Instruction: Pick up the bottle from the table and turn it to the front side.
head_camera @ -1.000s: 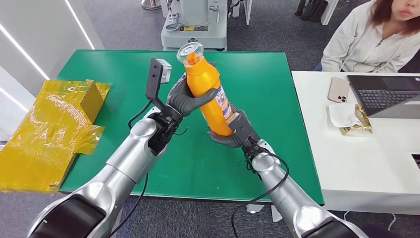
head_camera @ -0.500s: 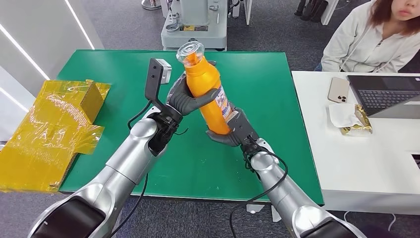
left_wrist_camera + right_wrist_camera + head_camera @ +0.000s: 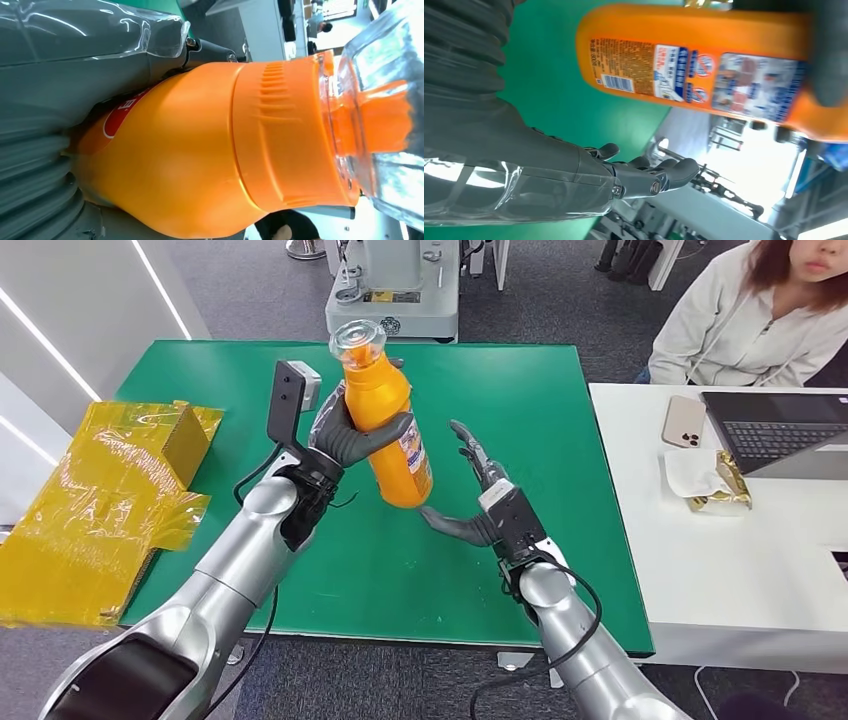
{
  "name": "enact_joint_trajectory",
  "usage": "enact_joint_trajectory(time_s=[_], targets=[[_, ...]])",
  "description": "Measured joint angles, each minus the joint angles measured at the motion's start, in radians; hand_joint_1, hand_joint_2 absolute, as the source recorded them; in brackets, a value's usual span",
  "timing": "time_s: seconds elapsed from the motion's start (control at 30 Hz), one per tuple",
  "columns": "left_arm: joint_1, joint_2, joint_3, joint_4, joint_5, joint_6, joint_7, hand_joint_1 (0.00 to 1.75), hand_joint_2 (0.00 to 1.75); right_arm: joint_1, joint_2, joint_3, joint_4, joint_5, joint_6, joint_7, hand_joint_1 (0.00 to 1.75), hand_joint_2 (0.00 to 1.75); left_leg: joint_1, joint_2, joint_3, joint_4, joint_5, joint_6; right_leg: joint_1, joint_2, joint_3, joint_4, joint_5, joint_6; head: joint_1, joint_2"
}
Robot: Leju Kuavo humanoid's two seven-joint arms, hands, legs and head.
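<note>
We hold the bottle aloft in our left hand; our right hand hangs released beside it. Turning is underway; next we judge the label wants rotating forward.

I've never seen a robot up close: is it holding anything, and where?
Yes: the left hand grips the orange bottle around its upper body, below the cap. The right hand is open.

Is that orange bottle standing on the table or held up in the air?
In the air: the left hand grips the orange bottle, tilted, above the green table.
</note>
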State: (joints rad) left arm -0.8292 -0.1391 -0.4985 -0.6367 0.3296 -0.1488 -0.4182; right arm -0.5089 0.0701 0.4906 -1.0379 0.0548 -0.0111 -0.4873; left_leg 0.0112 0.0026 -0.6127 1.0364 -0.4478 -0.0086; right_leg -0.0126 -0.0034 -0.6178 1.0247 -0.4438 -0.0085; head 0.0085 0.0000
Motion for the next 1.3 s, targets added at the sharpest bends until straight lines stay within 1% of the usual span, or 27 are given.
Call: enact_joint_trajectory(time_s=[0.13, 0.23, 0.33, 0.4, 0.5, 0.67, 0.77, 0.9, 1.0, 1.17, 1.3], targets=[[-0.001, 0.011, 0.004, 0.011, -0.022, 0.015, -0.011, 1.75, 1.75, 0.048, -0.014, 0.003, -0.108, -0.004, 0.000, 0.003, 0.00, 1.75, 0.000, 0.000, 0.000, 0.000, 0.000, 0.000, 0.000, 0.000, 0.000, 0.000, 0.000, 0.000, 0.000, 0.000], [-0.005, 0.015, 0.005, 0.019, -0.036, 0.027, -0.018, 1.75, 1.75, 0.069, -0.023, 0.006, -0.161, -0.004, -0.001, 0.005, 0.00, 1.75, 0.000, 0.000, 0.000, 0.000, 0.000, 0.000, 0.000, 0.000, 0.000, 0.000, 0.000, 0.000, 0.000, 0.000], [-0.014, 0.018, 0.005, 0.029, -0.075, 0.063, -0.029, 1.75, 1.75, 0.090, -0.031, 0.009, -0.214, -0.008, 0.000, 0.007, 0.00, 1.75, 0.000, 0.000, 0.000, 0.000, 0.000, 0.000, 0.000, 0.000, 0.000, 0.000, 0.000, 0.000, 0.000, 0.000], [-0.026, 0.022, 0.004, 0.037, -0.139, 0.110, -0.051, 1.75, 1.75, 0.105, -0.040, 0.016, -0.261, -0.011, 0.003, 0.008, 0.00, 1.75, 0.000, 0.000, 0.000, 0.000, 0.000, 0.000, 0.000, 0.000, 0.000, 0.000, 0.000, 0.000, 0.000, 0.000], [-0.051, 0.036, -0.005, 0.047, -0.293, 0.217, -0.086, 1.75, 1.75, 0.127, -0.057, 0.032, -0.344, -0.011, 0.003, 0.013, 0.00, 1.75, 0.000, 0.000, 0.000, 0.000, 0.000, 0.000, 0.000, 0.000, 0.000, 0.000, 0.000, 0.000, 0.000, 0.000], [-0.098, 0.066, -0.023, 0.062, -0.460, 0.335, -0.085, 1.75, 1.75, 0.149, -0.079, 0.054, -0.433, -0.010, 0.003, 0.016, 0.00, 1.75, 0.000, 0.000, 0.000, 0.000, 0.000, 0.000, 0.000, 0.000, 0.000, 0.000, 0.000, 0.000, 0.000, 0.000], [-0.133, 0.103, -0.044, 0.078, -0.607, 0.435, -0.049, 1.75, 1.75, 0.160, -0.091, 0.063, -0.459, -0.007, 0.003, 0.006, 0.00, 1.75, 0.000, 0.001, 0.000, 0.000, 0.000, 0.000, 0.000, 0.001, 0.000, 0.000, 0.000, 0.000, 0.000, 0.000], [-0.183, 0.172, -0.057, 0.111, -0.739, 0.515, -0.023, 1.75, 1.75, 0.173, -0.104, 0.073, -0.464, -0.011, 0.005, -0.030, 0.00, 1.75, 0.000, 0.003, 0.001, 0.000, 0.000, 0.000, 0.000, 0.003, 0.000, 0.000, 0.000, -0.001, 0.000, 0.000], [-0.207, 0.215, -0.076, 0.138, -0.859, 0.576, 0.001, 1.75, 1.75, 0.172, -0.107, 0.080, -0.464, -0.017, 0.005, -0.040, 0.00, 1.75, 0.000, 0.002, 0.000, 0.000, 0.000, -0.001, 0.000, 0.002, 0.000, 0.001, 0.000, -0.001, 0.000, 0.000], [-0.222, 0.263, -0.105, 0.161, -0.994, 0.626, 0.044, 1.75, 1.75, 0.171, -0.107, 0.089, -0.466, -0.029, 0.005, -0.036, 0.00, 1.75, 0.000, 0.002, 0.000, -0.001, 0.001, -0.001, 0.000, 0.003, 0.000, 0.001, 0.000, -0.001, 0.000, 0.000], [-0.226, 0.305, -0.129, 0.169, -1.152, 0.669, 0.103, 1.75, 1.75, 0.171, -0.109, 0.094, -0.474, -0.044, 0.004, -0.033, 0.00, 1.75, 0.000, 0.002, 0.000, -0.001, 0.000, -0.001, 0.000, 0.003, 0.000, 0.001, 0.000, -0.001, 0.000, 0.000]])
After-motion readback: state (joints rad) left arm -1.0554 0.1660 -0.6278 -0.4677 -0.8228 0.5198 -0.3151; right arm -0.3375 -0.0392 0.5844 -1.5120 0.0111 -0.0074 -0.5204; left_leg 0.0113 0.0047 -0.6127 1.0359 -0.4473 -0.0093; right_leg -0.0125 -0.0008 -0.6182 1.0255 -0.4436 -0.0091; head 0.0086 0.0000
